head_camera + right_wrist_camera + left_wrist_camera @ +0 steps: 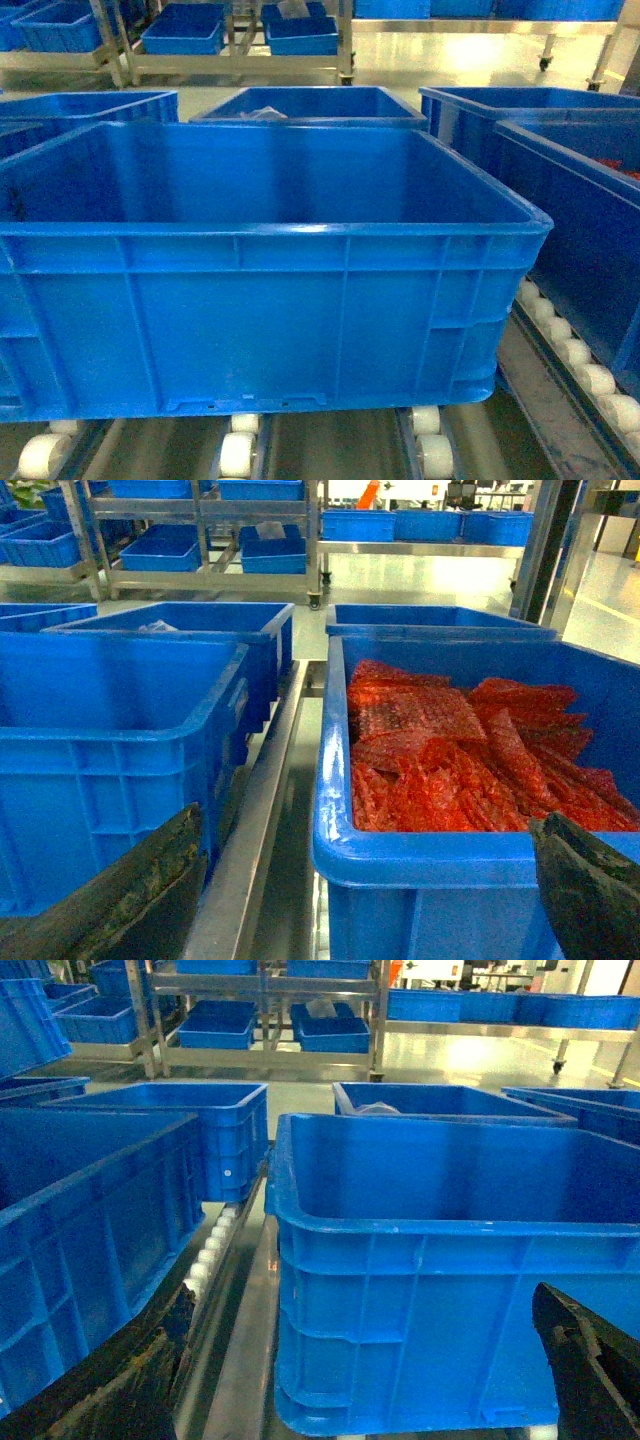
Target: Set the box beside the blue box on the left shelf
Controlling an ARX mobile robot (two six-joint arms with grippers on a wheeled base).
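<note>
The box (270,290) fills the centre of the head view, empty, sitting level on the white rollers (237,452) of the left shelf (575,400), its notched tab at the lower edge just above the roller row. In the left wrist view the same crate occupies the centre and right of the frame, and a neighbouring blue crate (90,1230) stands at the left, near it across a grey rail (245,1360), the two apart. On that evidence I judge the placement essentially done: the box rests on the deck beside another blue crate, and what remains is release and withdrawal, if that is not already complete. The left gripper (360,1400) shows only two dark fingers at the lower corners of its frame, spread wide with the crate's near wall between them (contact with the plastic cannot be confirmed). The right gripper (370,900) is likewise wide apart and grips nothing visible; ahead of it sits a crate of red bubble wrap (460,750). Neither gripper appears in the head view, and the box's lower edge and far wall are in view.
</note>
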